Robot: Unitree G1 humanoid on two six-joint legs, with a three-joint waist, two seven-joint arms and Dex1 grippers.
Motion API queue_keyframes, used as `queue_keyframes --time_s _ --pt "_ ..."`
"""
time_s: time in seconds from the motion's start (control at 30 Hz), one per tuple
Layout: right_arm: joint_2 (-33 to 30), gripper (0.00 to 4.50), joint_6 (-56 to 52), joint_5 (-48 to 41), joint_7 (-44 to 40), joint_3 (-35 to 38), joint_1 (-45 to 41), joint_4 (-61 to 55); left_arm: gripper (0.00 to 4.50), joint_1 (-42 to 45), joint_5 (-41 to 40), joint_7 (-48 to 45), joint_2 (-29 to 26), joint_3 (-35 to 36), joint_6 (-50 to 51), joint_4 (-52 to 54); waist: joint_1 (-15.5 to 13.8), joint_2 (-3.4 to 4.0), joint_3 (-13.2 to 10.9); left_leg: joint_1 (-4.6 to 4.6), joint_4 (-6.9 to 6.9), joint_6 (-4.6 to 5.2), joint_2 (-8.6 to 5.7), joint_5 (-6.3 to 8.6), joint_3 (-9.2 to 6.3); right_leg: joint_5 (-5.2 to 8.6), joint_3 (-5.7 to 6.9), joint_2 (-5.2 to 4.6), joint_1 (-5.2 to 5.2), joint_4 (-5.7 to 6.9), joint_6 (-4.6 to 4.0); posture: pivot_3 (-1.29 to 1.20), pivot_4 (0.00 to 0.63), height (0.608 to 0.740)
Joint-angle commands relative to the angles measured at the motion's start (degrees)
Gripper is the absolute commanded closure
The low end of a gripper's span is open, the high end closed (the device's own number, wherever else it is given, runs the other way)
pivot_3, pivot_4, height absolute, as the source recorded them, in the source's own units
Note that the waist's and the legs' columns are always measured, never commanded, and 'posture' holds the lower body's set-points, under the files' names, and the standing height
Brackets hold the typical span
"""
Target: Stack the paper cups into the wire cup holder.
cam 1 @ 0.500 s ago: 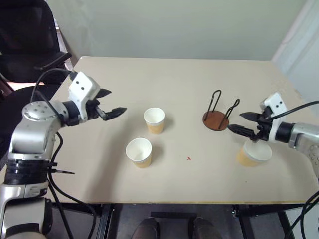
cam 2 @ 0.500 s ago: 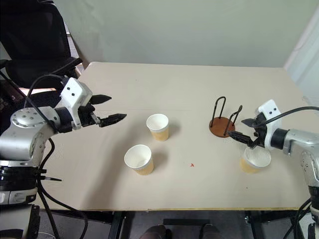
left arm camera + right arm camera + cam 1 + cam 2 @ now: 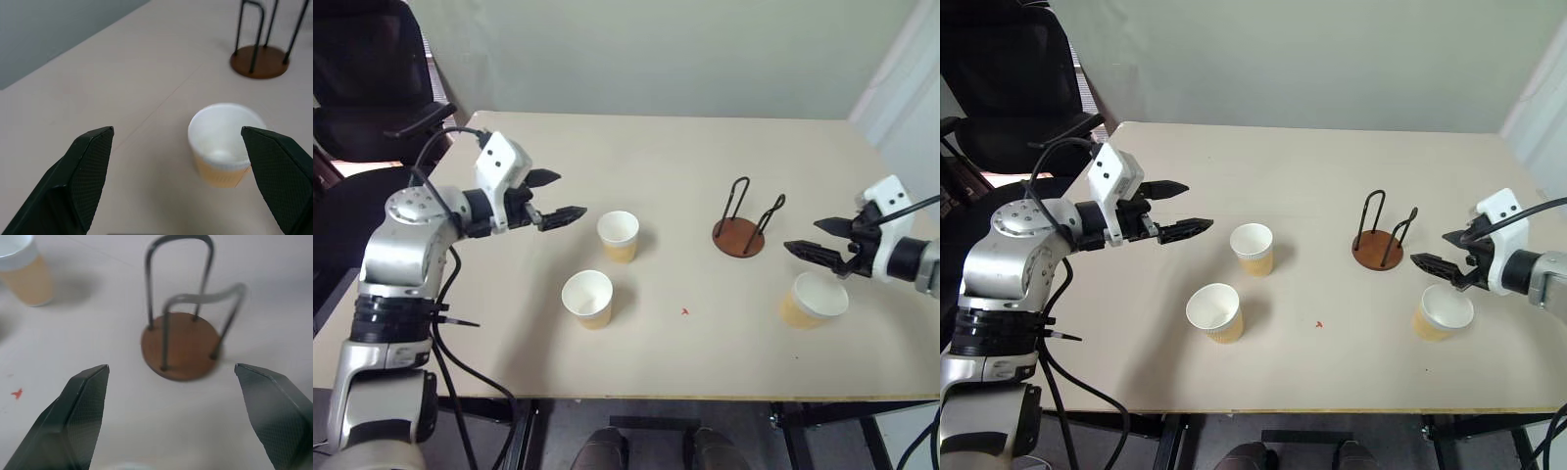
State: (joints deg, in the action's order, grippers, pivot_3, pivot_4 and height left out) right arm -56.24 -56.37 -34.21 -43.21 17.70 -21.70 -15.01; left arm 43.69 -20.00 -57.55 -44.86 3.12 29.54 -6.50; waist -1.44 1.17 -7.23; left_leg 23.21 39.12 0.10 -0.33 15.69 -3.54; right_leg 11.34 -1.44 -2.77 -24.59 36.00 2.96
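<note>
Head camera, either eye: your beige tabletop [image 3: 705, 157] carries three tapered paper cups, white inside and tan-yellow below. All three stand upright and empty. One cup [image 3: 618, 236] sits mid-table, a second [image 3: 587, 299] closer to the near edge, a third [image 3: 814, 301] toward the right edge. The wire cup holder [image 3: 741, 224], a reddish-brown disc with two black wire loops, stands empty between the middle cup and the right-hand cup, touching neither. Your left gripper [image 3: 556, 199] hangs above the table just left of the mid-table cup, jaws spread wide, gripping nothing. Your right gripper [image 3: 815, 239] hangs above the right-hand cup, likewise wide apart and empty.

Left wrist view: the mid-table cup lies between the spread fingers [image 3: 80, 171], its white bottom bare; the holder stands beyond it.

Right wrist view: the holder's disc is bare between the loops. A small red mark [image 3: 17, 393] shows on the table.
</note>
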Motion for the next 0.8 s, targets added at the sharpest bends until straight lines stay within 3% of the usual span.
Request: queue_keyframes --time_s 0.03,0.6,0.8 --pt "-1.79 0.23 -2.9 -2.03 0.81 3.65 -0.17 -3.73 0.03 2.88 -1.02 -4.05 0.57 -1.41 -1.93 0.1 0.01 0.0 0.0 0.0 -0.02 0.0 0.0 0.0 0.0 0.0 0.0 0.0 -0.01 0.0 0.0 0.0 0.15 0.74" --pt "-0.03 0.23 -3.52 -0.96 2.48 -1.79 -2.89 -1.09 0.03 0.73 -0.71 -3.6 2.86 -1.82 -2.59 2.22 0.07 0.0 0.0 -0.01 0.01 0.03 0.02 -0.02 0.0 -0.02 -0.02 0.03 -0.01 -0.01 0.04 0.0 0.15 0.74" --pt "4.84 0.23 -0.32 1.83 4.46 -6.63 -5.99 3.51 0.03 0.5 -0.37 -3.22 2.72 -2.02 -3.16 2.07 0.09 0.0 0.0 -0.02 0.03 0.06 0.03 -0.04 0.0 -0.03 -0.03 0.04 -0.01 0.0 0.06 0.0 0.15 0.74"
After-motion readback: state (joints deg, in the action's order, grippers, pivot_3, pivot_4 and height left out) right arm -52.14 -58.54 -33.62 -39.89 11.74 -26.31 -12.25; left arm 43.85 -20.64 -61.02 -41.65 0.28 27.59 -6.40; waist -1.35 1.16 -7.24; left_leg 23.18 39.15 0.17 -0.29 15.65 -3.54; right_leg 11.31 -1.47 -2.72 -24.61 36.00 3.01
